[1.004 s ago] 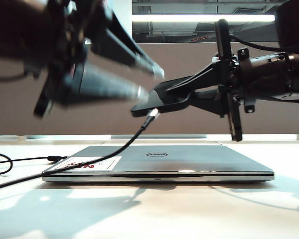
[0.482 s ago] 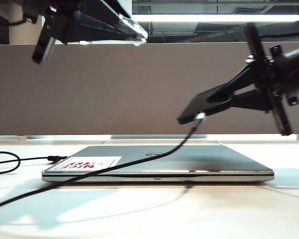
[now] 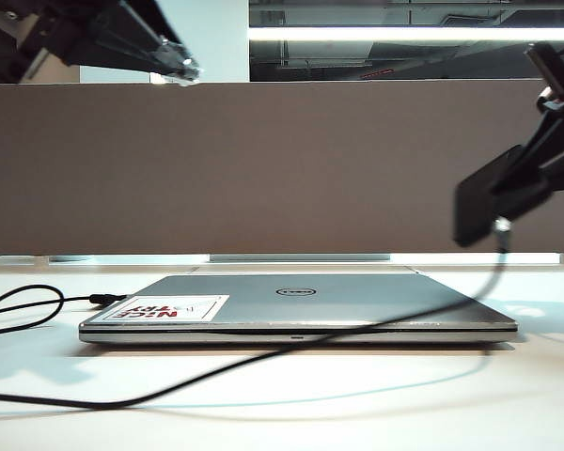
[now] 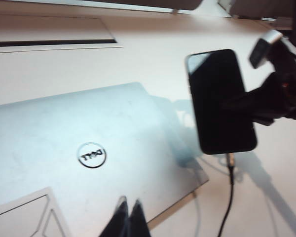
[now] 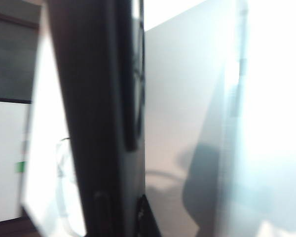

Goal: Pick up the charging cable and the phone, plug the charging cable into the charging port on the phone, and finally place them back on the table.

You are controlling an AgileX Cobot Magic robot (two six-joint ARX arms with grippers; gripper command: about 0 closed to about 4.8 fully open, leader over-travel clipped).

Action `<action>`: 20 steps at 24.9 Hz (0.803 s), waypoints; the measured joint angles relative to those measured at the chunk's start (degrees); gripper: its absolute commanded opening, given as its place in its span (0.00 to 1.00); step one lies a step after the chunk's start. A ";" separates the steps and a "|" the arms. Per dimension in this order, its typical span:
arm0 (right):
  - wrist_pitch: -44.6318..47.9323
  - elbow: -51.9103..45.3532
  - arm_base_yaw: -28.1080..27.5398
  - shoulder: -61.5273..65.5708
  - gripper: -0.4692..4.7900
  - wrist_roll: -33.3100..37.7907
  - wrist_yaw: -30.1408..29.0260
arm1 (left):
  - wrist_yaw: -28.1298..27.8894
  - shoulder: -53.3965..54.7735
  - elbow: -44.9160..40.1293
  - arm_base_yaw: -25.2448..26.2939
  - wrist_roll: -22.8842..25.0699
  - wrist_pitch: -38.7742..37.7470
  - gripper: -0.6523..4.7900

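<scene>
The phone [image 3: 477,209] is being held aloft between the clenched jaws of the right gripper [image 3: 536,178], the charging cable [image 3: 263,362] being kept plugged in beneath them and trailing onto the table [image 3: 357,413]. The left gripper [image 4: 128,219] is being kept closed, empty, above the laptop [image 3: 301,310].

— Where's the laptop [image 3: 296,305]?
— Flat on the bench [image 3: 282,404], mid-scene, with the partition panel [image 3: 263,169] behind it.
— And the phone [image 3: 477,211]?
— Up at the right in the right end effector [image 3: 517,193], charging cable [image 3: 263,362] trailing down across the bench before the laptop. The left end effector [image 3: 174,61] hangs upper left.
</scene>
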 measured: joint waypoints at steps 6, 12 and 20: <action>-15.98 7.89 -3.30 3.41 0.08 -12.28 4.74 | 0.07 -0.48 0.00 0.26 0.15 -0.33 0.11; -25.14 14.45 -3.43 10.40 0.08 -18.67 5.99 | 0.04 -0.48 0.02 0.22 0.13 -0.96 0.11; -28.09 20.68 -3.39 19.56 0.08 -20.61 6.08 | 0.04 -0.48 0.02 0.22 0.13 -1.03 0.11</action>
